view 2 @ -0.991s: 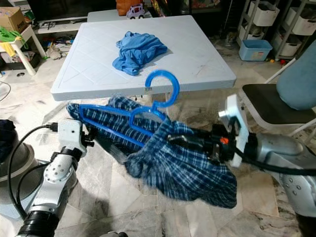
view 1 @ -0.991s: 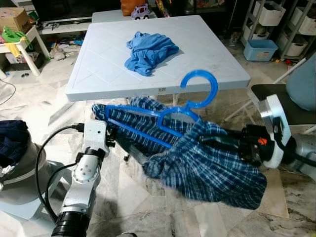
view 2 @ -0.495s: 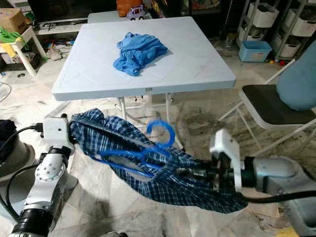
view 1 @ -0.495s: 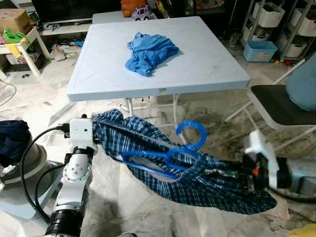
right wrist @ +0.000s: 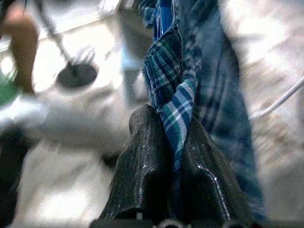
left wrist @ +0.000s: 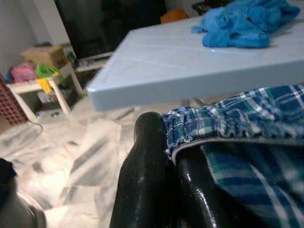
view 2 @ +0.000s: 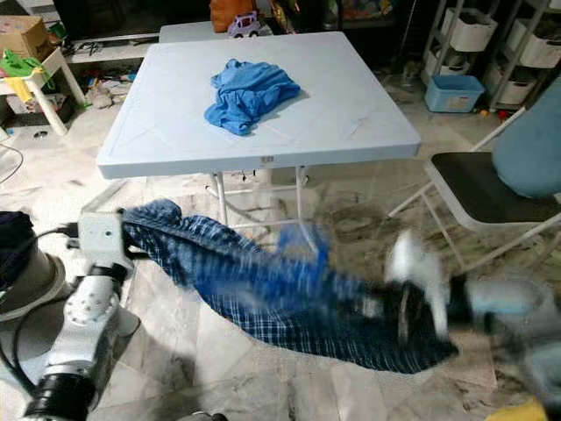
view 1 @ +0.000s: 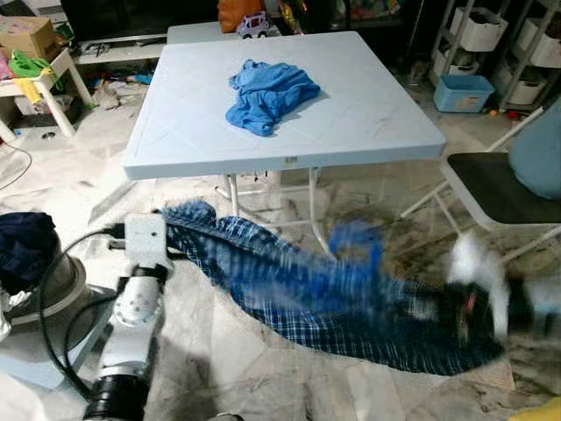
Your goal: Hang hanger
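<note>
Below the near edge of the table [view 1: 175, 149], a pair of plaid shorts [view 1: 289, 289] is pinched by 2 grippers, left gripper [left wrist: 164, 142] and right gripper [right wrist: 173, 137], with a blurred blue hanger [view 1: 355, 250] inside.

No legible text, brand, number or sign anywhere. A small dark label [view 1: 288, 160] sits on the front edge of the pale blue table [view 1: 175, 132], too small to read. The cardboard box [view 1: 24, 33] at far left shows no readable print.
</note>
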You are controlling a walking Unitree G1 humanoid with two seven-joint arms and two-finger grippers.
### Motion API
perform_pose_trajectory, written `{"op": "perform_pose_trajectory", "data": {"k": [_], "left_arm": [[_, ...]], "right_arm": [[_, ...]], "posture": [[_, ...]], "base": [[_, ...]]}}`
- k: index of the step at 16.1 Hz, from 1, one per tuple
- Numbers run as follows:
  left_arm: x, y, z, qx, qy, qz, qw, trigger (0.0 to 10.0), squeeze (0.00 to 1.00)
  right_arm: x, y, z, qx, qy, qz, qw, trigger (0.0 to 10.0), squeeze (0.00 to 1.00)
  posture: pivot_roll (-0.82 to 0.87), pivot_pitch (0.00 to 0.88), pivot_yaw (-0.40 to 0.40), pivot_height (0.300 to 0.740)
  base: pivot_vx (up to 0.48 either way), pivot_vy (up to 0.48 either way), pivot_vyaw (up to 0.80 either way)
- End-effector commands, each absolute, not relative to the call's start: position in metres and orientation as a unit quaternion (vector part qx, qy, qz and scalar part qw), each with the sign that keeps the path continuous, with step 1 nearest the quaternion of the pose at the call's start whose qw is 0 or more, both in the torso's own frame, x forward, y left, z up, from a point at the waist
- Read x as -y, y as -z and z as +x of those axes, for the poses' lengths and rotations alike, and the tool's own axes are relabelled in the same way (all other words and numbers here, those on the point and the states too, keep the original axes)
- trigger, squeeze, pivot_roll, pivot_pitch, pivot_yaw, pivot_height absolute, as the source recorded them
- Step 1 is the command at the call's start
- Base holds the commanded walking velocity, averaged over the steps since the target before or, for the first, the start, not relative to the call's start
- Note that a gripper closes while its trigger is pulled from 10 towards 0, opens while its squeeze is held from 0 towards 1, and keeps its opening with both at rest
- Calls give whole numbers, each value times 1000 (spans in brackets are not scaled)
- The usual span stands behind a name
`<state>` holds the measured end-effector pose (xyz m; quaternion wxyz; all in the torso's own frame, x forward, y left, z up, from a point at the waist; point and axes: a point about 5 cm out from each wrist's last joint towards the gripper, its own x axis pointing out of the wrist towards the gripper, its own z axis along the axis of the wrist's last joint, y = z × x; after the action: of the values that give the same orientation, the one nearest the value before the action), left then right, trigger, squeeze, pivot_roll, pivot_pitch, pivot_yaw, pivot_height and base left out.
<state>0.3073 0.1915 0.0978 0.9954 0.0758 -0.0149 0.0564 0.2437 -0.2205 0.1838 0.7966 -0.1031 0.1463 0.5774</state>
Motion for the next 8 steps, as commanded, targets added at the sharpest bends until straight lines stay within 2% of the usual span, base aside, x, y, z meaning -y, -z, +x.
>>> {"op": "perform_pose_trajectory", "data": {"k": [1, 4, 6, 8], "left_arm": [[-199, -93, 303, -1, -68, 80, 994, 0, 0], [-189, -82, 299, -24, -38, 69, 997, 0, 0], [-188, -79, 298, -31, -37, 71, 996, 0, 0], [-188, -75, 298, -49, -28, 75, 996, 0, 0]], "right_arm": [[228, -194, 247, -131, -566, -86, 810, 10000, 0], [231, -213, 259, -81, -551, -39, 830, 10000, 0], [227, -219, 258, -69, -564, -7, 823, 10000, 0], [226, -217, 261, -69, -554, -4, 830, 10000, 0]], "posture": [[-134, 51, 49, 740], [-131, 50, 49, 740], [-131, 50, 49, 740], [-131, 50, 49, 740]], "base": [[0, 0, 0], [0, 0, 0], [0, 0, 0], [0, 0, 0]]}}
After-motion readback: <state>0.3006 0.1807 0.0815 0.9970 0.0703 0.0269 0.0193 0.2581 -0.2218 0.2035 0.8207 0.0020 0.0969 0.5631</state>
